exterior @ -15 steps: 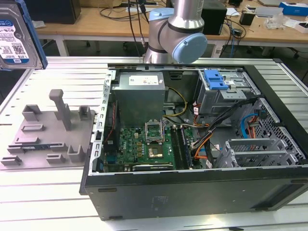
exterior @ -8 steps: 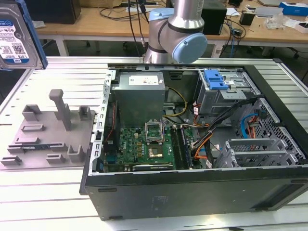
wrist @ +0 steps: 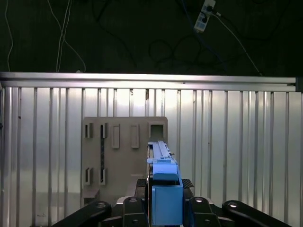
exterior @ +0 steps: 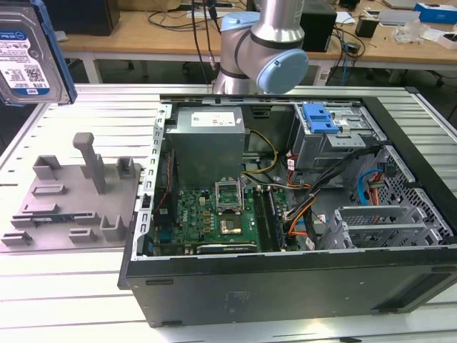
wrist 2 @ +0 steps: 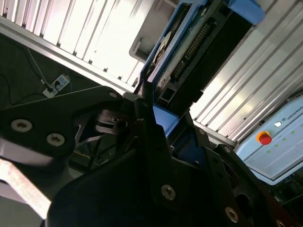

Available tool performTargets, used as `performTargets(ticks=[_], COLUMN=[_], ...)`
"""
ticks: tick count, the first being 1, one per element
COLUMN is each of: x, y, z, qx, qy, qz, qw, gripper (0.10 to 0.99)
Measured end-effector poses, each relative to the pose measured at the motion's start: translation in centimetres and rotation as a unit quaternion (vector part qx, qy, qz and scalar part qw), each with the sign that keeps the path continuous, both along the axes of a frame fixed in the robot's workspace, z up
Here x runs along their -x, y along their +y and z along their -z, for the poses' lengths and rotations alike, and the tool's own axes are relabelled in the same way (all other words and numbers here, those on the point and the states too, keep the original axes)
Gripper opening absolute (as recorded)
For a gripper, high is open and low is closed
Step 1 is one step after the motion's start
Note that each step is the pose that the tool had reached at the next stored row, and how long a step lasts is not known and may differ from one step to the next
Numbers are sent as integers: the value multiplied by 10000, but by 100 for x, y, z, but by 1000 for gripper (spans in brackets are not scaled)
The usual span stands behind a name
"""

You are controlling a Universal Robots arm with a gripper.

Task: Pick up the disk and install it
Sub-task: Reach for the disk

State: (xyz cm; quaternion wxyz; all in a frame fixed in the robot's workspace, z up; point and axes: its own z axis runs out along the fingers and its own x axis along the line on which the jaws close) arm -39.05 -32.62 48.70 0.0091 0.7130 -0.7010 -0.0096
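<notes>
- High at the exterior view's left, the disk (exterior: 27, 53) hung clear of the bench (exterior: 71, 300), over the grey fixture (exterior: 68, 207) and well apart from the open PC case (exterior: 285, 279).
- Jaws were clenched on the disk, gripping it at one end by its blue frame (wrist: 165, 194). It stood edge-on in the first wrist view.
- Handling, as a judgement: stiff metal body, probably dense for its size and shock-sensitive. The plastic frame looked like the slicker, weaker part.
- Connector row (wrist 2: 191, 47) was exposed, so any hold belonged on the frame sides, off the pins and board.
</notes>
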Motion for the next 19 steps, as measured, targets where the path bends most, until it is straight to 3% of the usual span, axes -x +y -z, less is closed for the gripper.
performTargets(ticks=[10,13,19], x=[-379,-541,-699], y=[-130,-218,-325], z=[-23,-25,-25], qx=[2,2,1], qy=[0,1,0], qz=[-1,-1,0], qw=[10000,10000,10000], gripper=[365,365,365])
